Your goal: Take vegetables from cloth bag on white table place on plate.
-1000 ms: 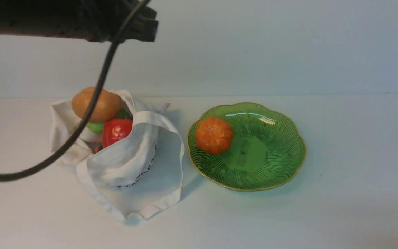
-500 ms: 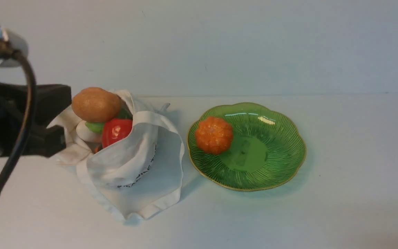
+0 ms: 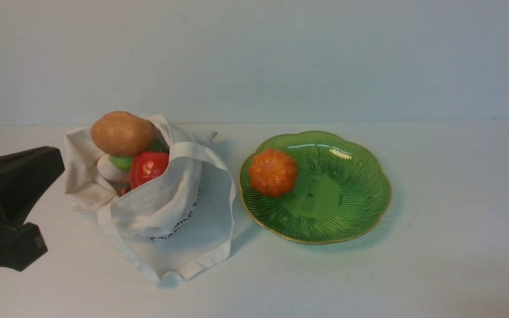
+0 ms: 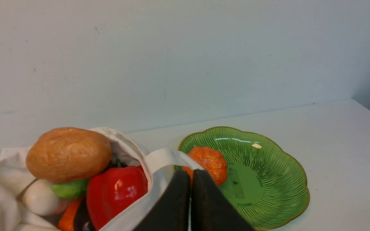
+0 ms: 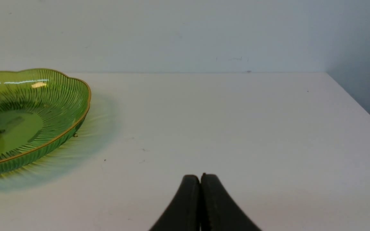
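The white cloth bag [image 3: 166, 207] lies open on the white table [image 3: 449, 212], left of centre. A brown potato [image 3: 122, 132] sits on top of it, with a red pepper [image 3: 148, 168] and green and white pieces [image 3: 115, 165] below. The orange pumpkin [image 3: 273, 172] rests on the left side of the green plate [image 3: 351, 194]. My left gripper [image 3: 53, 161] is raised at the far left, just left of the bag, shut and empty. In the left wrist view its fingertips [image 4: 191, 175] meet in front of the bag [image 4: 159, 166]. My right gripper [image 5: 200, 178] is shut and empty over bare table, right of the plate [image 5: 43, 141].
A plain wall runs behind the table. The table's right edge [image 5: 358, 102] shows in the right wrist view. A bag strap [image 3: 201, 154] loops toward the plate.
My left arm has moved from high over the bag to the far left of the table, still high. The bag, vegetables and plate have not moved.
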`<control>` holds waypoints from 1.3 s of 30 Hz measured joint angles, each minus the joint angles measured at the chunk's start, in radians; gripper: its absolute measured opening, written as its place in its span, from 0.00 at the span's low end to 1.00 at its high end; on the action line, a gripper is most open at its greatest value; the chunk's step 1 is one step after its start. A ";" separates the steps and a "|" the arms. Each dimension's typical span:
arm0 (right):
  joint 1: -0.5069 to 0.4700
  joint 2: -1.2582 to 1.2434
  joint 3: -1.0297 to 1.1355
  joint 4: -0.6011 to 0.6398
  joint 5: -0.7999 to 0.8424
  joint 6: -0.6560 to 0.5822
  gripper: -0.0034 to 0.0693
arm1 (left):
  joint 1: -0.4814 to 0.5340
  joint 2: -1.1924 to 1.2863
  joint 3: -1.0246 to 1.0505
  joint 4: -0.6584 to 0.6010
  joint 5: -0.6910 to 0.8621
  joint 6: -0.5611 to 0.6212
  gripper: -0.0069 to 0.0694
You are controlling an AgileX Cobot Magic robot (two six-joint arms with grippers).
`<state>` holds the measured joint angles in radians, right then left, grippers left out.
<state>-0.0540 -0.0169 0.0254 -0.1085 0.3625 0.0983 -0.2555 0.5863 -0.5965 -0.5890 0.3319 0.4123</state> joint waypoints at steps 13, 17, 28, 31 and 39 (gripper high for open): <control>0.000 0.000 0.000 0.000 0.000 0.000 0.03 | 0.000 -0.107 0.006 0.168 0.001 0.040 0.08; 0.000 0.000 0.000 0.000 0.000 0.000 0.03 | 0.015 -0.222 0.057 0.267 -0.006 -0.019 0.08; 0.000 0.000 0.000 0.000 0.000 0.000 0.03 | 0.196 -0.564 0.458 0.420 -0.059 -0.142 0.08; 0.000 0.000 0.000 0.000 0.001 0.000 0.03 | 0.211 -0.596 0.574 0.441 -0.069 -0.142 0.08; 0.000 0.000 0.000 0.000 0.001 0.000 0.03 | 0.215 -0.597 0.625 0.474 -0.003 -0.145 0.08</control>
<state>-0.0540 -0.0169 0.0254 -0.1085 0.3636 0.0983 -0.0408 -0.0104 0.0289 -0.1145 0.3287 0.2676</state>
